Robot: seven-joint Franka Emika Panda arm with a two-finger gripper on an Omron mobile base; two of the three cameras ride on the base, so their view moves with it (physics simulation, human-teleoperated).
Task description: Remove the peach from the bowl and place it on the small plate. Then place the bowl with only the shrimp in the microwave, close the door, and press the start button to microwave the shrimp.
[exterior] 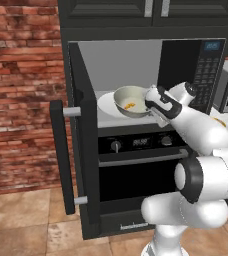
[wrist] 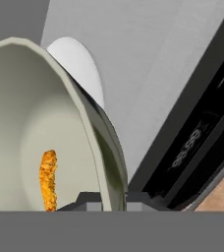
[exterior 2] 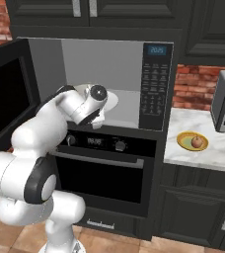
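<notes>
Fingers point(wrist: 115, 199) of the gripper clamp the near rim of the pale ceramic bowl point(exterior: 130, 101), holding the orange shrimp point(exterior: 129, 105) inside the open black microwave point(exterior: 206, 70); the peach point(exterior 2: 198, 142) sits plated on the right tabletop point(exterior 2: 218, 148).

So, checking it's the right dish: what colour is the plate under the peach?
Yellow plate, best in right base view.

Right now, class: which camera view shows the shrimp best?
The hand view: the shrimp lies large and orange against the bowl's pale inside. In the left base view it is only a small orange fleck in the bowl at the microwave's mouth. In the right base view the arm hides it.
</notes>
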